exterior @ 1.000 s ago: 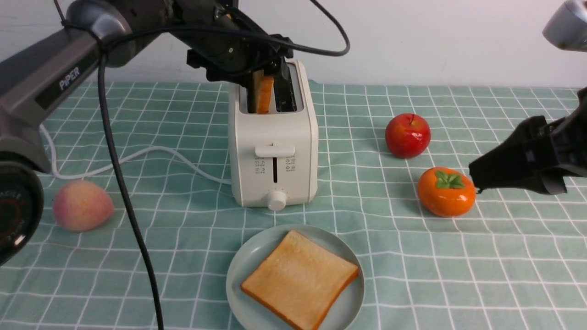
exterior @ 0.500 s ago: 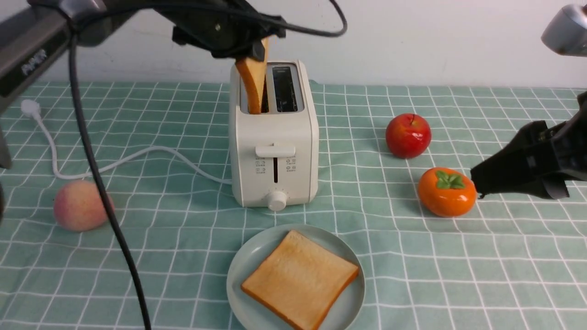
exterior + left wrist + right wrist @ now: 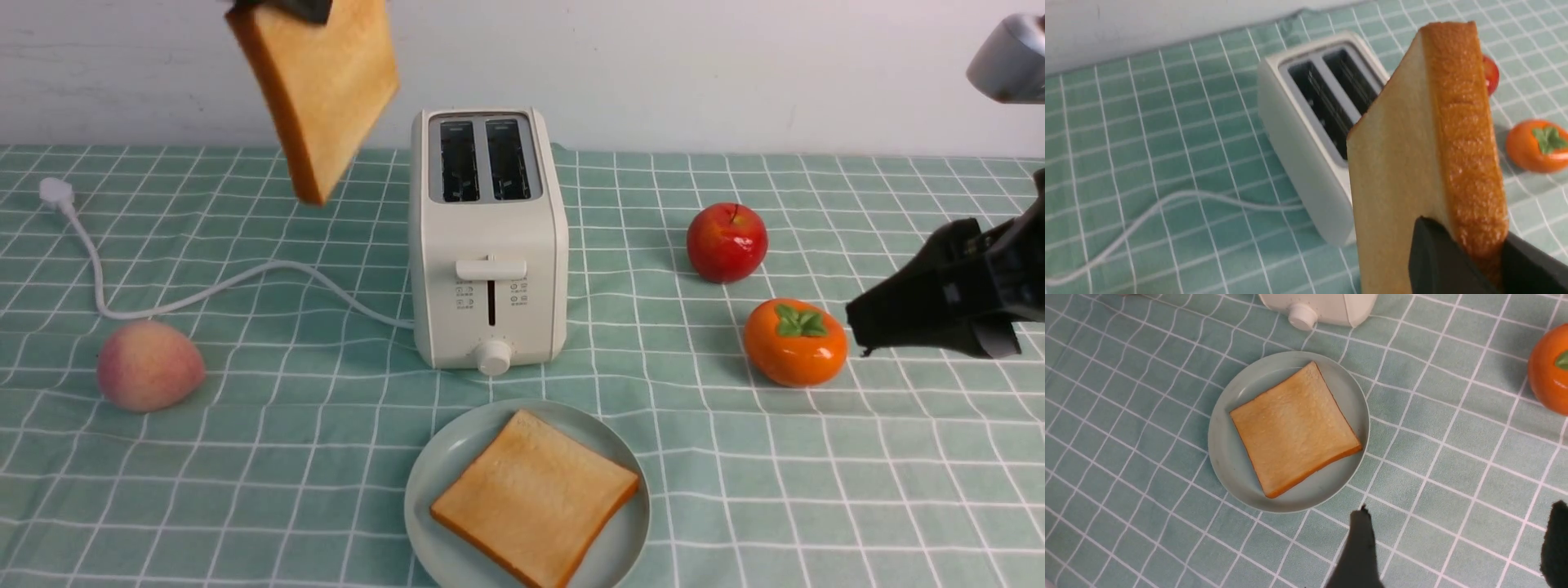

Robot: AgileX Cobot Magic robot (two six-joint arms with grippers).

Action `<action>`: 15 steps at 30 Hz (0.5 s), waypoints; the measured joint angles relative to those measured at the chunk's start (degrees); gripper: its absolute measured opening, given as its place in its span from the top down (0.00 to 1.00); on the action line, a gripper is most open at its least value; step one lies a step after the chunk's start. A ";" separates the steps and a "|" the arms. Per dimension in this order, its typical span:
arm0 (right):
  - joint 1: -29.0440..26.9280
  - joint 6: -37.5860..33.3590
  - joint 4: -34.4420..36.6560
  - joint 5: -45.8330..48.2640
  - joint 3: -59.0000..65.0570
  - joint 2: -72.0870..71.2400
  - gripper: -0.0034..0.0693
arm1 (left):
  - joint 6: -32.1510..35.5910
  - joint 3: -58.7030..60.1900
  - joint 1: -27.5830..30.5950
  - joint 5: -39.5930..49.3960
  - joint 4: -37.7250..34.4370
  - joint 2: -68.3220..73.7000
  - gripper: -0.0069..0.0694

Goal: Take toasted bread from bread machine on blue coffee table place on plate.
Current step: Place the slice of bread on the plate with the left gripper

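Observation:
My left gripper [image 3: 1478, 253] is shut on one slice of toasted bread [image 3: 318, 90] and holds it high in the air, left of and above the bread machine [image 3: 488, 237]; only the gripper's tip [image 3: 282, 6] shows at the front view's top edge. Both toaster slots [image 3: 1331, 98] are empty. A second slice [image 3: 535, 498] lies flat on the pale blue-green plate [image 3: 441, 482] in front of the toaster, on the grid-patterned table [image 3: 816, 490]. My right gripper [image 3: 865, 327] is open and empty at the right, above bare cloth beside the plate [image 3: 1237, 465].
A red apple [image 3: 726, 242] and an orange persimmon [image 3: 794, 341] sit right of the toaster, the persimmon close to my right gripper. A peach [image 3: 149, 365] lies at the left. The white cord [image 3: 204, 290] runs left to its plug [image 3: 55, 192].
My left gripper has pulled the slice up out of the toaster's left slot and carried it up and to the left. The right gripper has barely moved.

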 joint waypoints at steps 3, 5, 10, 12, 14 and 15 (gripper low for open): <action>0.00 0.00 0.46 -0.13 0.00 -0.04 0.20 | -0.06 14.50 0.00 -4.04 -7.50 -4.64 0.81; 0.00 0.00 0.93 -0.13 0.00 -0.04 0.20 | 3.82 24.48 0.00 -7.06 -17.31 -6.33 0.81; 0.00 0.00 1.75 -0.18 0.00 -0.04 0.20 | 22.27 39.51 0.00 -11.56 -42.64 -5.42 0.81; 0.00 0.00 2.10 -0.48 0.00 -0.04 0.20 | 32.41 43.87 0.00 -13.26 -52.77 -3.73 0.81; 0.00 0.00 2.17 -0.54 0.00 -0.04 0.20 | 40.52 46.80 0.00 -15.17 -61.08 -1.19 0.81; 0.00 0.00 2.17 -0.54 0.00 -0.04 0.20 | 44.66 48.27 0.00 -16.59 -64.44 0.25 0.81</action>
